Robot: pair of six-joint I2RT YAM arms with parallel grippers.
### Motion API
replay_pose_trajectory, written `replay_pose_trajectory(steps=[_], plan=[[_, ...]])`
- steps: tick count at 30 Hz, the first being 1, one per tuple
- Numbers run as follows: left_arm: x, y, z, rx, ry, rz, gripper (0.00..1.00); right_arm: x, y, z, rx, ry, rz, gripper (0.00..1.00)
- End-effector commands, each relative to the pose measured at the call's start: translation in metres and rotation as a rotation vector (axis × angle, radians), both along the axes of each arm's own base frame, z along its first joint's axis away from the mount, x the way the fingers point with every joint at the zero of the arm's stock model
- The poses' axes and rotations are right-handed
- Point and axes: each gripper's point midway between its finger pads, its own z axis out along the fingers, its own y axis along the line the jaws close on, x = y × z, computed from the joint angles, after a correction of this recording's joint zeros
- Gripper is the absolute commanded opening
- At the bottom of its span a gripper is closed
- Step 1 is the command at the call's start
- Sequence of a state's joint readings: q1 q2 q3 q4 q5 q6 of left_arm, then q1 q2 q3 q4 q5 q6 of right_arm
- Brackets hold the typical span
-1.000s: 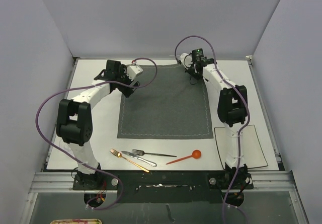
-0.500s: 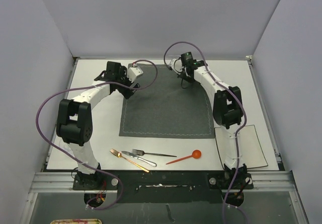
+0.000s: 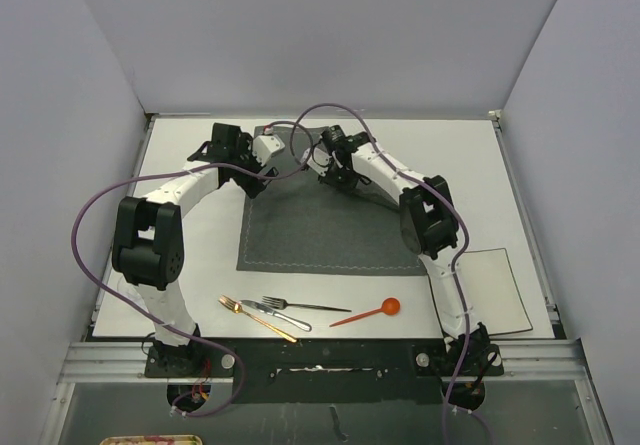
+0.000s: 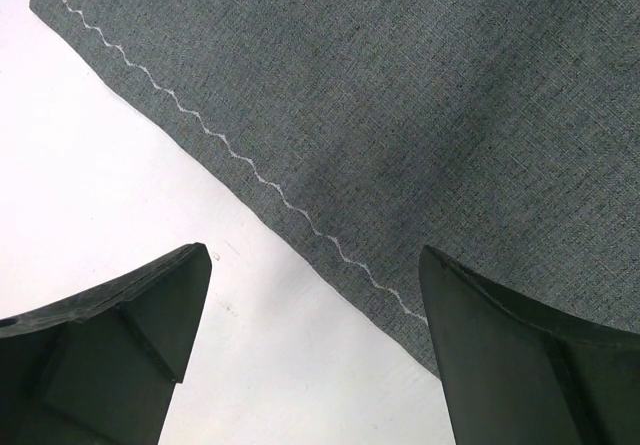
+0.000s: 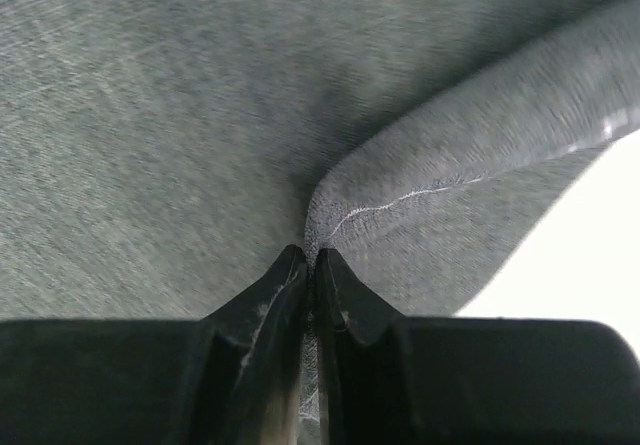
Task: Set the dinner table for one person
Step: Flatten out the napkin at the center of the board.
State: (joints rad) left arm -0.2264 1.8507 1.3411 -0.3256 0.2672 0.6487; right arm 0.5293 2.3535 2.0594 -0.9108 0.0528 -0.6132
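The white desk point(image 3: 200, 255) spans the whole workspace under both arms. On its middle lies 1 dark grey placemat point(image 3: 330, 235). The right pincer point(image 5: 311, 257) is clamped on a raised fold of it. The left pincer point(image 4: 312, 255) hangs wide open over its stitched left edge.

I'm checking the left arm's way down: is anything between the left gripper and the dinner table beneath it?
Partly. The open left gripper hovers over the stitched edge of the placemat. The cloth lies under one finger, and bare dinner table lies under the other. Nothing else shows between them.
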Motion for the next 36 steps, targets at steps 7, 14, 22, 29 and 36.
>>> replay_pose_trajectory(steps=[7, 14, 22, 29, 36], plan=[[0.009, -0.005, 0.020, -0.020, -0.061, -0.024, 0.85, -0.031, 0.034, 0.002, 0.109, 0.121, 0.027, 0.28], [0.017, -0.004, 0.027, -0.030, -0.101, -0.007, 0.85, -0.014, 0.026, 0.047, 0.132, -0.038, 0.005, 0.37], [0.023, -0.004, 0.032, -0.039, -0.130, 0.011, 0.85, 0.005, 0.003, 0.119, 0.237, -0.188, -0.066, 0.41], [0.022, -0.002, 0.027, -0.051, -0.123, 0.036, 0.85, 0.013, -0.004, 0.087, 0.380, -0.016, -0.170, 0.41], [0.022, 0.001, 0.026, -0.065, -0.119, 0.052, 0.85, 0.016, 0.022, 0.076, 0.633, 0.173, -0.195, 0.41]])
